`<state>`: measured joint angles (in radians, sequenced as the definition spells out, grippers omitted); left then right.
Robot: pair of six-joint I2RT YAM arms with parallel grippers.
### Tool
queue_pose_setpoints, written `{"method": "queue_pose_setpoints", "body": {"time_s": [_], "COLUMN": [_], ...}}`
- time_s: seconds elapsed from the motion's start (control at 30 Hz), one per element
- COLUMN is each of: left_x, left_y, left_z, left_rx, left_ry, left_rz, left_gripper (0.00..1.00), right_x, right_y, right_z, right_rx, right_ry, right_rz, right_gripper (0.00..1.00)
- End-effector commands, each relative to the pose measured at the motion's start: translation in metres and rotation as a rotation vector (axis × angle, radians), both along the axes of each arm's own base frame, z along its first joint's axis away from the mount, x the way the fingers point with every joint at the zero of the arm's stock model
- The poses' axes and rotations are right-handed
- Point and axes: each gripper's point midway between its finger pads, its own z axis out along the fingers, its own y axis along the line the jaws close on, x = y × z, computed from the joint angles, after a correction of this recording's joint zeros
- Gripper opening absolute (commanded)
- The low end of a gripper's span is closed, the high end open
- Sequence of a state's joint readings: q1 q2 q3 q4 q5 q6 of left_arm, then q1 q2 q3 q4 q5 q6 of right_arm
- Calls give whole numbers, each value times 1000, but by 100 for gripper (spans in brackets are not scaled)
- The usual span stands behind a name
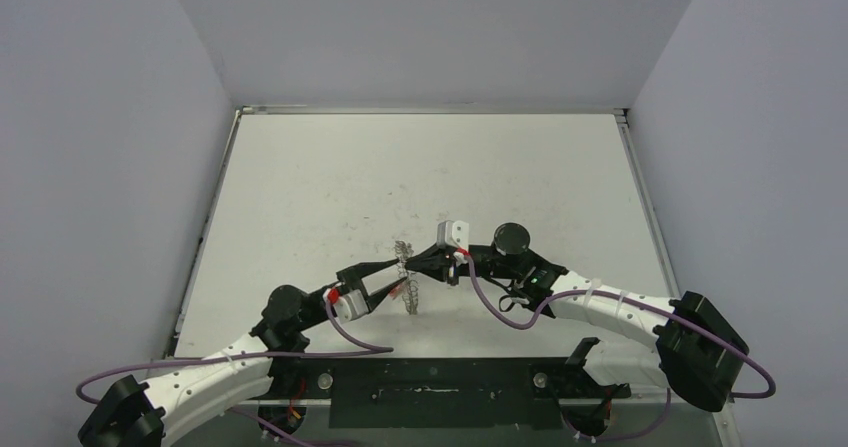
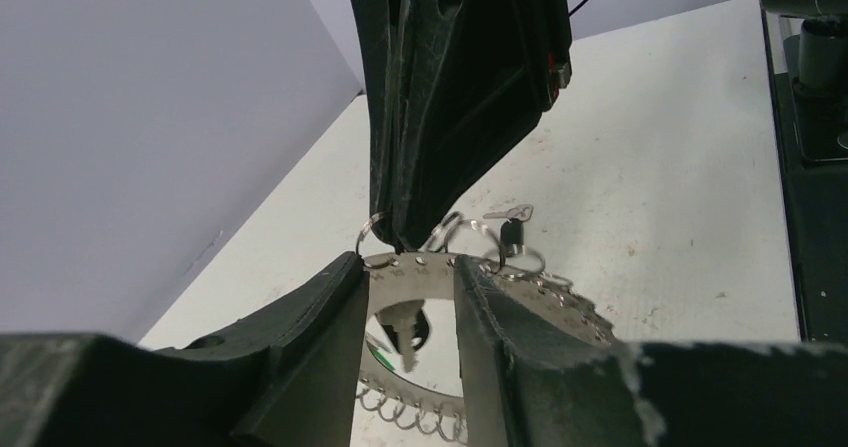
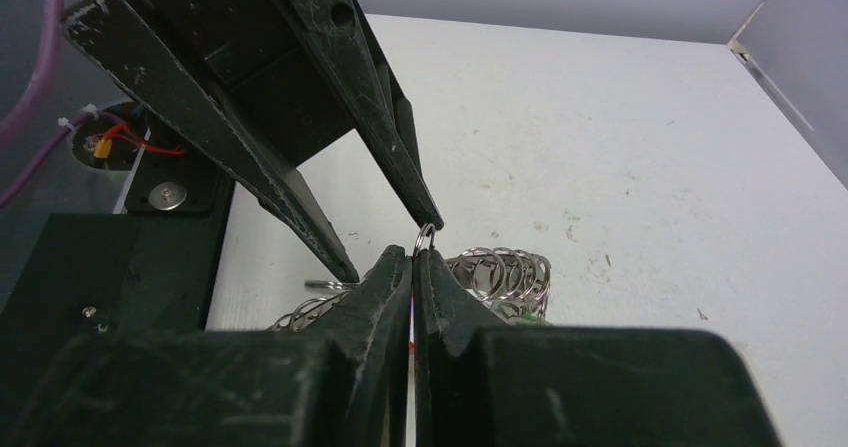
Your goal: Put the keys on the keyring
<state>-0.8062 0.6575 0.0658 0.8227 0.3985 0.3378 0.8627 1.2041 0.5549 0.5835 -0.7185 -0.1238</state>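
1. Stretching white, matte and scuffed beneath both arms, the table (image 1: pixel 330 187) is where anything dropped would land. A thin part lying flat there would be awkward to pick up again.
2. The right gripper (image 3: pixel 413 259), of scratched black plastic, has its jaws pressed together on a thin wire loop (image 3: pixel 425 237) at the rim of the keyring and holds it upright above the table. So slight a bite could slip or let the ring swivel.
3. The left gripper (image 2: pixel 407 265) has the same tapered black fingers. Its jaws stand narrowly parted, straddling the ring from the opposite side and gripping nothing. Closing off-line could knock the ring out of the other grip.
4. The keyring (image 2: pixel 412 285) is a flat grey metal band pierced with small holes and fringed with springy wire coils (image 2: pixel 410 412). It hangs between the two grippers near the table's front centre. The coils could snag a fingertip.
5. The keys (image 2: pixel 511 231) are tiny, with black plastic heads and short silver blades. One dangles at the ring's upper edge, apparently on a loop, and what looks like the second (image 2: pixel 404 329) shows through the ring's opening. A jolt could shake either loose if it is not fully threaded.
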Motion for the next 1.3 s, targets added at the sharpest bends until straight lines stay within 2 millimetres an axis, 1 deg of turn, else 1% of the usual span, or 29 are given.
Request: {"method": "queue_pose_setpoints", "body": {"time_s": [0.0,0.1,0.23,0.3,0.47,0.57,0.87,1.0,1.27], "left_x": [5,4,3,2,-1,-2,-1,-1,-2], "left_y": [7,11,15,16,13,10,0,-3,-1], "left_z": [4,9,11,11,12,11,9,14,25], "left_rx": [-54,-75,-78,-79,-76,-64,-38,-56,-85], "left_ry": [15,7,-1,2,-2,2,-3,-10,-27], "left_rz": [51,64,72,70,48,34,-3,-13,-10], "left_gripper": [37,39,38,34,22,20,23,24,26], "right_x": [-12,-12,-14,-16,-18,-19,-22,-21,-20], "right_y": [6,5,6,6,7,7,8,8,8], "right_z": [47,44,45,45,47,50,50,46,39], "right_rx": [137,122,113,113,114,119,120,112,98], "right_ry": [-117,-121,-126,-126,-126,-128,-119,-115,-107], "right_rz": [83,89,105,113,134,138,154,152,152], "right_gripper": [0,0,0,0,0,0,0,0,0]}}
